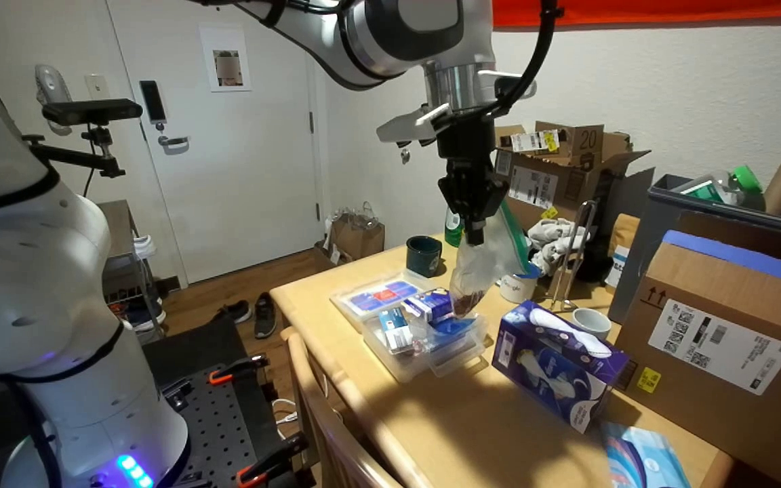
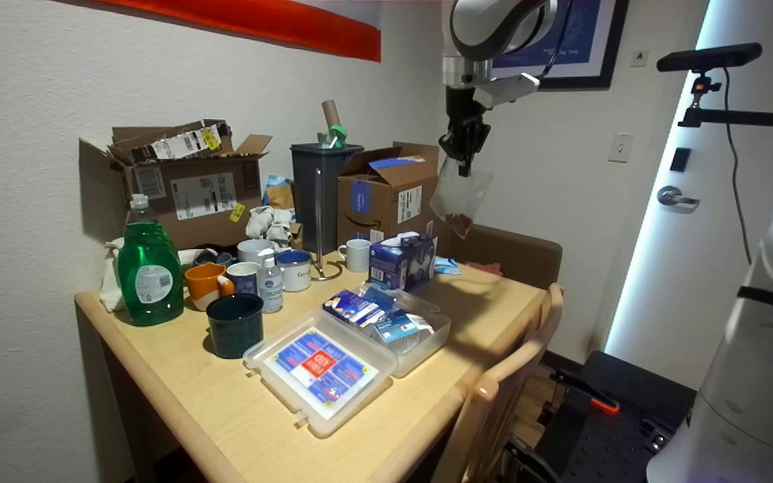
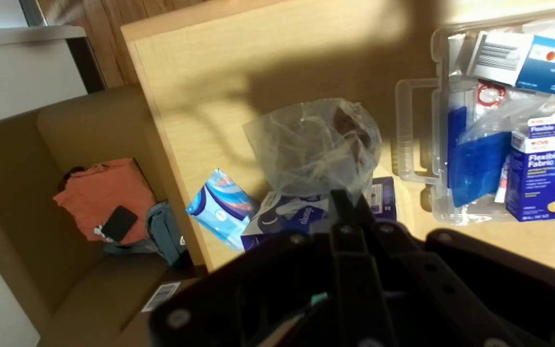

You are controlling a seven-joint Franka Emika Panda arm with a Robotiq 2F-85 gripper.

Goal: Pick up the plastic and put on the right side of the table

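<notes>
The plastic is a clear bag [image 1: 487, 261] with something reddish-brown in its bottom corner and a green strip at its top edge. It hangs from my gripper [image 1: 474, 234] above the table [image 1: 472, 427]. In an exterior view the bag [image 2: 460, 198] hangs in the air beyond the purple box. The gripper [image 2: 465, 168] points down there with its fingers together on the bag. In the wrist view the bag [image 3: 313, 144] spreads out from the fingertips [image 3: 350, 200], which are closed on it. The table [image 3: 200, 91] shows below, with the arm's shadow on it.
An open clear plastic case [image 2: 423, 352] with small boxes lies on the table. A purple box [image 1: 546, 369] and a blue packet [image 1: 641, 457] lie near it. Large cardboard boxes [image 1: 709, 318], mugs and a green bottle [image 2: 148, 268] line the wall side. A chair [image 1: 329, 420] stands at the edge.
</notes>
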